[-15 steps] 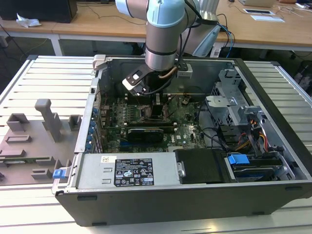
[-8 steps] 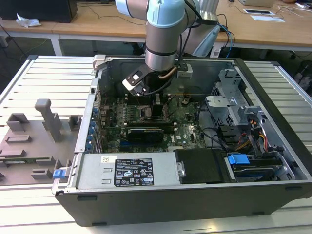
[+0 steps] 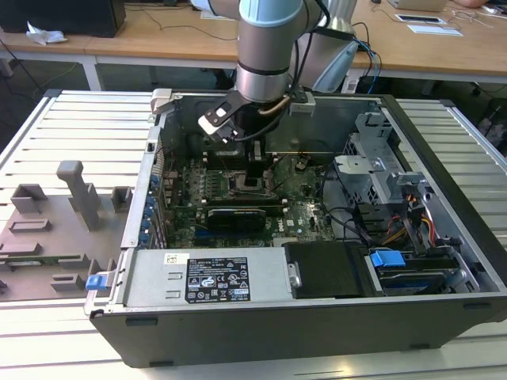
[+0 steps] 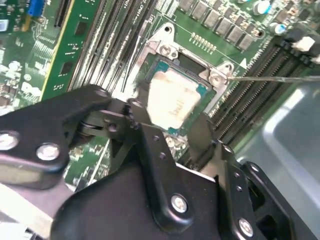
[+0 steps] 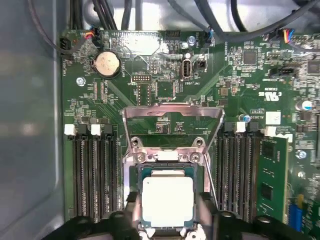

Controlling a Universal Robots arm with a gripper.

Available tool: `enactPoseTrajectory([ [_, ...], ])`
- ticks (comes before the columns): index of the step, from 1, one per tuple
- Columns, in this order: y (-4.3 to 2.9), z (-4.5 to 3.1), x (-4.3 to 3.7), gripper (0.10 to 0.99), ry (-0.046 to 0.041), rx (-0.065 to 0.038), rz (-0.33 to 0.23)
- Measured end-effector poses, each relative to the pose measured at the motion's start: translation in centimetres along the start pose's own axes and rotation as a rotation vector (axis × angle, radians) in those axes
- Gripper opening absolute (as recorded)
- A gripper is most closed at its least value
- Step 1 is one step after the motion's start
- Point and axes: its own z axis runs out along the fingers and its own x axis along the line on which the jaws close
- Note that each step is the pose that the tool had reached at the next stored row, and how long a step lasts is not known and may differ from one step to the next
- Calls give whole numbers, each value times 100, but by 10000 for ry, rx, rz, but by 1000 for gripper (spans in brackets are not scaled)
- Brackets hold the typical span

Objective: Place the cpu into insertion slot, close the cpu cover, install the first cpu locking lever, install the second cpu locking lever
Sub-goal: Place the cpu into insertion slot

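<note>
Slatted metal tabletop (image 3: 71, 127) is carrying an open computer case (image 3: 261, 332) across the middle of the exterior view, with wooden desks (image 3: 158, 36) running along the upper edge of the frame behind it.

The cpu (image 5: 167, 200) is sitting face up within the insertion slot (image 4: 185, 62). A thin green border is ringing its silver face, and the slot's dark frame is showing around it in both wrist views. The jaws are open around the chip, not yet gripping it, with one black finger (image 4: 142, 117) beside one edge and the other finger beside the opposite edge. The cpu cover (image 5: 172, 111) is standing raised on its hinge at the side of the slot away from the jaws, clear of the chip, and green board is showing through its window. A thin wire lever (image 4: 270, 78) is reaching out from a corner of the slot across long black memory slots (image 5: 95, 175), which are flanking the slot on both sides. A round coin cell (image 5: 106, 64) is sitting on the circuit board (image 5: 240, 90) beyond the cover.

In the exterior view the arm (image 3: 265, 47) is reaching down from the upper centre of the frame into the case. The case is also holding a grey power supply (image 3: 214, 277) along its near wall at lower centre and a metal drive cage (image 3: 380, 166) at the right. At the exterior view's left, outside the case, a grey fixture tray (image 3: 47, 237) is lying on the tabletop and holding upright grey blocks (image 3: 79, 190).
</note>
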Motion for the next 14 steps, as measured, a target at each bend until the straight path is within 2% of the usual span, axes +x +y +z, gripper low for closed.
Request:
enactPoseTrajectory([
  [1,-1,-43,5,537,-21,0,1],
  [4,-4,-175,18,353,-109,0,3],
  [5,-5,-203,19,235,-126,0,3],
  [6,-6,-255,21,173,-152,-1,3],
  [7,-7,-282,22,173,-164,-1,4],
  [8,-8,-327,24,106,-184,-1,4],
  [11,-13,-513,22,106,-271,-1,6],
  [13,-14,-561,21,106,-279,-2,7],
  [14,-16,-609,20,106,-284,-1,7],
])
